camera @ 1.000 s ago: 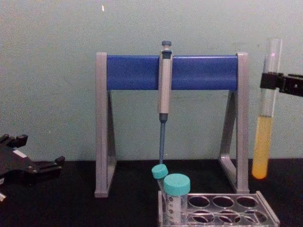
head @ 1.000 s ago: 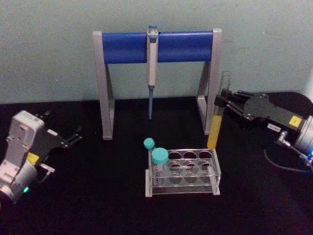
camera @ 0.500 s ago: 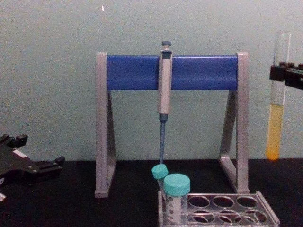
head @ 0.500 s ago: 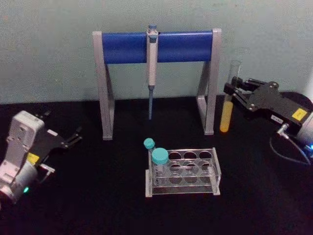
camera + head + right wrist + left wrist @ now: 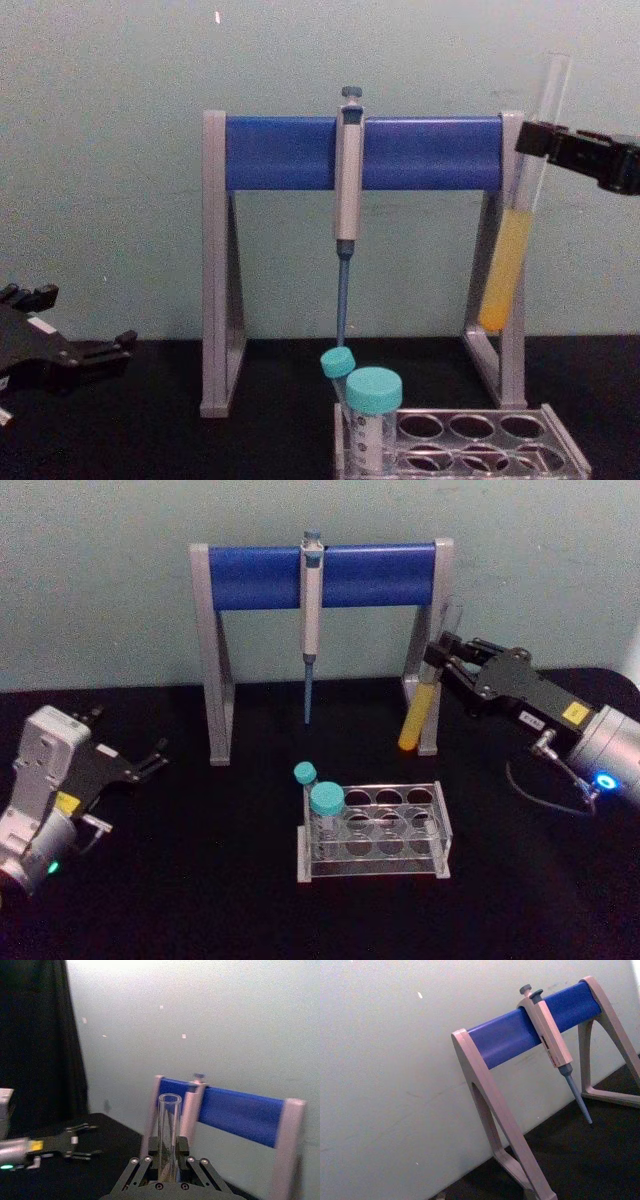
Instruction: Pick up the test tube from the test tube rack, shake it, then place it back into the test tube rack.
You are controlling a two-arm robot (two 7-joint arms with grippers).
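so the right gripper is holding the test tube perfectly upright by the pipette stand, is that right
Not quite. The right gripper does hold the test tube by the pipette stand, but tilted, not upright: the chest view shows its yellow end leaning toward the stand's middle. The left gripper rests parked, open.

Looking along the right wrist view, the test tube [image 5: 169,1127] is hidden below the right gripper [image 5: 169,1157] by the gripper's own fingers and body, liquid end and all. In the chest view that gripper is cut off behind its fingers by the side edge. The test tube rack [image 5: 497,440], lower down and inward of it, is cropped along the bottom. In the head view the tube's mouth, above the fingers, is too faint against the pipette stand [image 5: 432,630] to make out.
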